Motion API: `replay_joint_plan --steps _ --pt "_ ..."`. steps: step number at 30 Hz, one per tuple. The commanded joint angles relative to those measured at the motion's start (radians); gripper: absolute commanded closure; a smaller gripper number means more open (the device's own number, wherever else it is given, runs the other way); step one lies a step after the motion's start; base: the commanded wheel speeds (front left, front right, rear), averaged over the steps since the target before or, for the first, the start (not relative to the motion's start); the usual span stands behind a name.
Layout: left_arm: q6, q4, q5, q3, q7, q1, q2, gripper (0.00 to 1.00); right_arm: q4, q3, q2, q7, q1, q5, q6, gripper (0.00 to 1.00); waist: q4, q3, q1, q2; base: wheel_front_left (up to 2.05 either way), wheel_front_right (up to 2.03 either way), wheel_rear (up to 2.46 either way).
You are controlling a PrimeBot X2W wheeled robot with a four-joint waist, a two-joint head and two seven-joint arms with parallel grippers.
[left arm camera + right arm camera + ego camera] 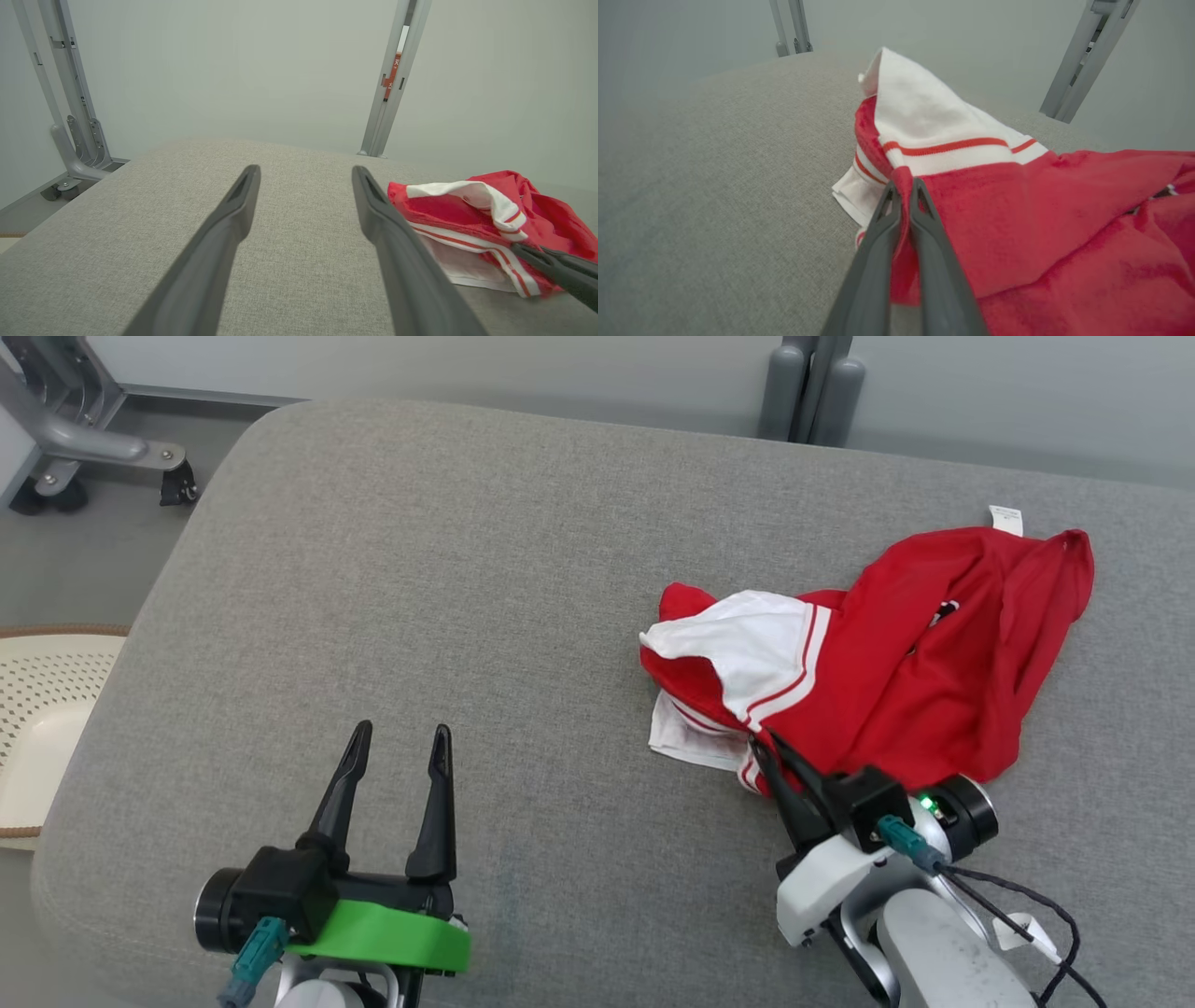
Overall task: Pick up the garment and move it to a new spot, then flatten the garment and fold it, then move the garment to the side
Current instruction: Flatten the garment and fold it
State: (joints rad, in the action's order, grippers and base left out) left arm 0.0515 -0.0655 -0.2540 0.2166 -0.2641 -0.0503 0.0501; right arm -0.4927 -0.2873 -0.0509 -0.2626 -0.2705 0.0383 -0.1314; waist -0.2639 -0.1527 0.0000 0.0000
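Observation:
The garment [896, 663] is a crumpled red piece with white, red-striped trim, lying on the right half of the grey cushioned surface [485, 597]. My right gripper [764, 745] is at the garment's near edge, shut on a fold of red cloth. In the right wrist view the garment [1017, 200] bunches up between the closed fingers [896, 219] of the right gripper [903, 186]. My left gripper [400, 737] hovers open over bare cushion at the lower left, well apart from the cloth. In the left wrist view the left gripper [306, 172] is spread wide, with the garment [472, 219] off to its right.
A cream perforated basket [47, 709] sits beside the cushion's left edge. Grey metal frame legs with castors [103, 448] stand at the far left, and a grey post [808, 387] behind the cushion. A white label [1005, 520] sticks out at the garment's far end.

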Motion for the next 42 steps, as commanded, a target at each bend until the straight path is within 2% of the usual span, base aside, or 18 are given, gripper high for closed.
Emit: replay_joint_plan --steps 1,6,11,16,20,21,22,25,28,33,37,39,42 --pt "-0.001 0.002 -0.008 0.000 0.000 0.002 0.001 0.00 0.026 0.005 -0.002 -0.003 -0.012 -0.018 0.002 1.00 0.005 0.004 0.0000 0.0000 0.00 0.00 0.00" --pt "-0.001 0.005 -0.019 0.019 0.000 -0.014 0.001 0.00 0.081 0.002 -0.018 0.010 -0.121 -0.067 0.002 1.00 0.003 -0.002 0.0000 0.0000 0.00 0.00 0.00" --pt "-0.004 0.012 -0.035 0.065 0.000 -0.038 0.001 0.00 0.088 -0.029 -0.097 0.079 -0.310 -0.086 0.002 1.00 -0.038 -0.038 0.0000 0.0000 0.00 0.00 0.00" --pt "-0.008 0.006 -0.066 0.112 0.000 -0.065 0.001 0.00 0.021 -0.048 -0.204 0.148 -0.520 -0.129 0.002 1.00 -0.110 -0.088 0.0000 0.0000 0.00 0.00 0.00" --pt "-0.016 0.000 -0.089 0.140 0.000 -0.076 0.001 0.00 -0.103 -0.050 -0.274 0.181 -0.643 -0.146 0.002 1.00 -0.167 -0.110 0.0000 0.0000 0.00 0.00 0.00" --pt "-0.016 0.000 -0.091 0.145 0.000 -0.078 0.001 0.00 -0.135 -0.056 -0.287 0.182 -0.668 -0.140 0.002 0.87 -0.177 -0.113 0.0000 0.0000 0.00 0.00 0.00" --pt "-0.017 -0.001 -0.094 0.151 0.000 -0.079 0.001 0.00 -0.182 -0.056 -0.294 0.188 -0.696 -0.147 0.002 0.00 -0.187 -0.115 0.0000 0.0000 0.00 0.00 0.00" --pt "-0.015 -0.007 -0.093 0.157 0.000 -0.073 0.001 0.00 -0.298 -0.062 -0.317 0.204 -0.755 -0.141 0.002 0.00 -0.203 -0.112 0.0000 0.0000 0.00 0.00 0.00" --pt "-0.016 -0.013 -0.089 0.153 0.000 -0.069 0.001 0.00 -0.386 -0.039 -0.312 0.165 -0.796 -0.143 0.002 0.00 -0.205 -0.103 0.0000 0.0000 0.00 0.00 0.00" --pt "-0.013 -0.017 -0.067 0.129 0.000 -0.060 0.001 0.00 -0.467 -0.068 -0.284 0.087 -0.778 -0.150 0.002 0.00 -0.161 -0.070 0.0000 0.0000 0.00 0.00 0.00" --pt "-0.007 -0.014 -0.053 0.112 0.000 -0.052 0.001 0.00 -0.478 -0.073 -0.261 0.031 -0.752 -0.181 0.002 0.00 -0.111 -0.041 0.0000 0.0000 0.00 0.00 0.00" --pt "-0.008 -0.012 -0.039 0.090 0.000 -0.047 0.002 0.00 -0.458 -0.085 -0.234 0.013 -0.712 -0.199 0.002 0.00 -0.065 -0.019 0.0000 0.0000 0.00 0.00 0.00" --pt "0.000 -0.012 -0.018 0.072 0.000 -0.041 0.002 0.00 -0.411 -0.077 -0.227 0.000 -0.655 -0.233 0.002 0.00 -0.011 0.003 0.0000 0.0000 0.00 0.00 0.00"
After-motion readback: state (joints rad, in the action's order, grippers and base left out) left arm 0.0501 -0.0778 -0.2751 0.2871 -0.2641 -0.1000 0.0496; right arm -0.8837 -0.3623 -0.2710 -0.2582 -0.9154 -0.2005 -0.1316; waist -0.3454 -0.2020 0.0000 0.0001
